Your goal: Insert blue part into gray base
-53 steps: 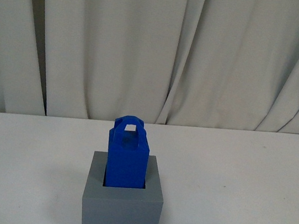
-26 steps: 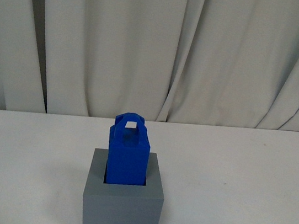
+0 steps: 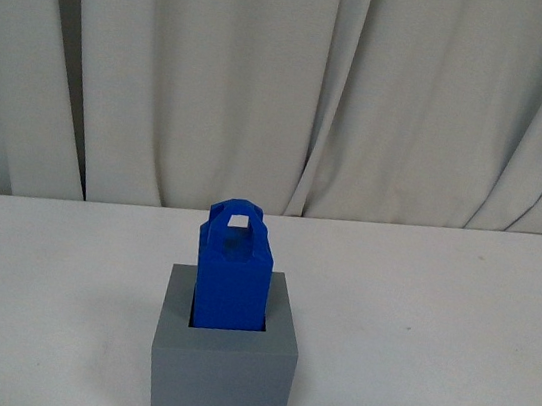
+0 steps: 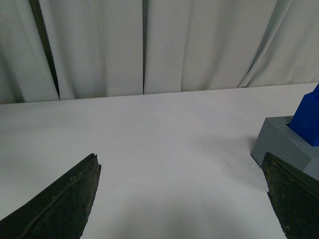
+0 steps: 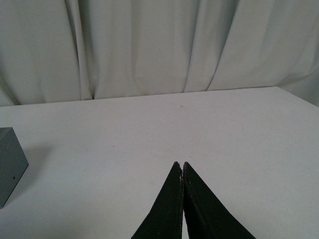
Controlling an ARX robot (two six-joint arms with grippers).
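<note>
The blue part (image 3: 232, 273) stands upright in the square recess of the gray base (image 3: 222, 373) near the table's front middle in the front view. Neither arm shows there. In the left wrist view the gray base (image 4: 279, 144) with the blue part (image 4: 307, 118) sits at the far edge, next to one finger. My left gripper (image 4: 182, 164) is open and empty over bare table. In the right wrist view only a corner of the gray base (image 5: 9, 162) shows. My right gripper (image 5: 180, 164) is shut and empty, well apart from it.
A white table (image 3: 437, 317) carries everything. Pale curtains (image 3: 298, 86) hang along its back edge.
The base and blue part sit slightly higher in the front view than before; the view has shifted a little. Nothing else has moved.
</note>
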